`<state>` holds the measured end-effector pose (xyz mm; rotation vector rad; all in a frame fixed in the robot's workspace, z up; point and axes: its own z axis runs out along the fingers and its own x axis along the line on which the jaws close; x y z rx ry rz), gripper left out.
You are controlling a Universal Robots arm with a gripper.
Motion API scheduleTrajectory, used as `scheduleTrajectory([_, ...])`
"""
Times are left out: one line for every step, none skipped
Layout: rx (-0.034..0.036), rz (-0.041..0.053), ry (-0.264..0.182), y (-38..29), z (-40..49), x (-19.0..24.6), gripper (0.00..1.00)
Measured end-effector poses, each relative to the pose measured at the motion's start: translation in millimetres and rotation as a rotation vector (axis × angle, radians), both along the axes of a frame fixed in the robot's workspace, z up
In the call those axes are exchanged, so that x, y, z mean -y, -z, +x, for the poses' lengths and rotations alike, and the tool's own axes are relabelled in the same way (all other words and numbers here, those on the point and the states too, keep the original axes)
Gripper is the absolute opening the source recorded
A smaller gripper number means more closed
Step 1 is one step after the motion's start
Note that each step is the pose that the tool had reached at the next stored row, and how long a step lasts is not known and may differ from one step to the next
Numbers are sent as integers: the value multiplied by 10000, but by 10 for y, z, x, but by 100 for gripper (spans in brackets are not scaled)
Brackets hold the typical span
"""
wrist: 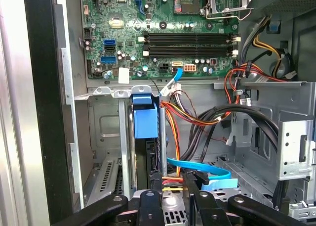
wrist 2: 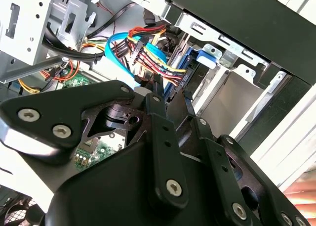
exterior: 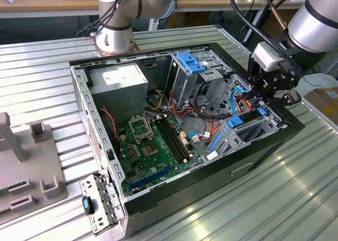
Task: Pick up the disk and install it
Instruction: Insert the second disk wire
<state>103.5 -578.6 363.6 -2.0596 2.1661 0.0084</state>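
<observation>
A: Gripper (exterior: 274, 90) over the case's drive-bay corner; fingers (wrist: 149, 206) close together, can't tell if clamping anything.

B: Disk?

A: Disk (wrist: 144, 137), blue carrier, edge-on in bay slot just beside the fingers, prob. so rails slide in. Cables (wrist: 197, 122) bunched alongside.

B: Labels?

A: None legible.

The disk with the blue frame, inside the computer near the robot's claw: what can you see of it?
The disk stands on edge in a slot of the grey metal bay, at the corner of the open computer case on the exterior view's right. Its dark body sits in a bright blue plastic frame, with a blue tab on the end. Metal rails flank it. Red, yellow and blue cables run beside it. The gripper hangs just over its end, fingers close together; whether they touch it is unclear.
</observation>
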Motion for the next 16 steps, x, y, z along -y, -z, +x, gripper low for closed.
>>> scheduleTrajectory([0, 0, 0, 0, -1, 0, 31])
scheduleTrajectory([0, -1, 0, 0, -2, 0, 31])
scheduleTrajectory([0, 0, 0, 0, -3, 0, 31])
scheduleTrajectory([0, 1, 0, -1, -4, 0, 31])
scheduleTrajectory([0, -1, 0, -7, -5, 0, 31])
scheduleTrajectory([0, -2, 0, -29, -4, -1, 31])
scheduleTrajectory([7, 0, -1, -80, -4, -1, 31])
scheduleTrajectory([13, 0, 0, -117, -4, -1, 31])
scheduleTrajectory([15, -1, 0, -138, -4, -1, 31])
scheduleTrajectory([19, -1, 0, -168, -4, -1, 31])
scheduleTrajectory([22, 0, 0, -190, -4, -2, 31])
scheduleTrajectory([22, 1, 0, -191, -4, -6, 31])
scheduleTrajectory([21, 25, 0, -191, 10, -26, 31])
scheduleTrajectory([18, 28, -2, -190, 29, -72, 31])
scheduleTrajectory([-3, 28, -3, -185, 44, -100, 31])
scheduleTrajectory([-33, 28, -2, -171, 47, -130, 31])
